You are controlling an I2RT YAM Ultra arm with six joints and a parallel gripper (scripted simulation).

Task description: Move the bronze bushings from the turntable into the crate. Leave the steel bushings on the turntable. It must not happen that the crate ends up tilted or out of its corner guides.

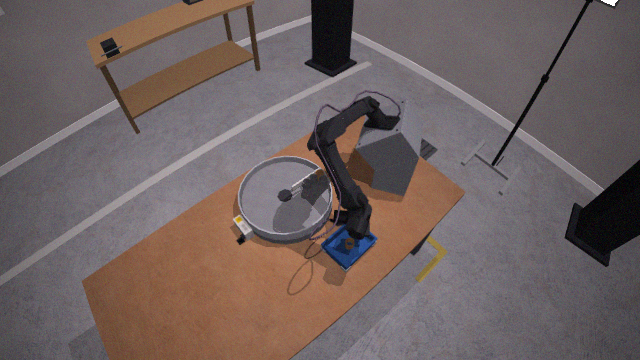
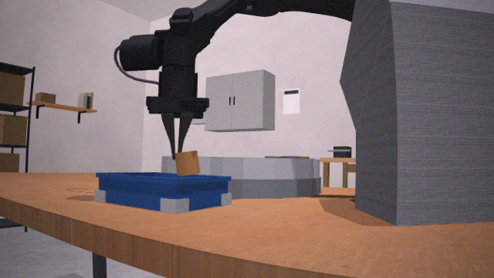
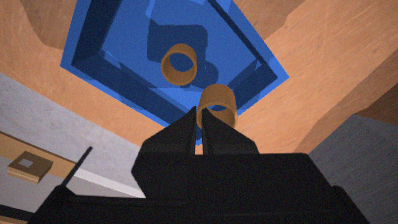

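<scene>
Above crate (image 2: 162, 187), fingers (image 2: 170, 133) pinch bushing (image 2: 187, 163).

Pincer (image 3: 199, 118) seemingly pinching bronze bushing (image 3: 218, 104).

Wooden table (image 1: 200, 295) carries turntable (image 1: 248, 216), blue crate (image 1: 334, 248), grey pedestal (image 1: 395, 165).

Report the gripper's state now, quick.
Gripper: closed on the wall of a bronze bushing, hanging above the blue crate, which has another bronze bushing inside.
</scene>
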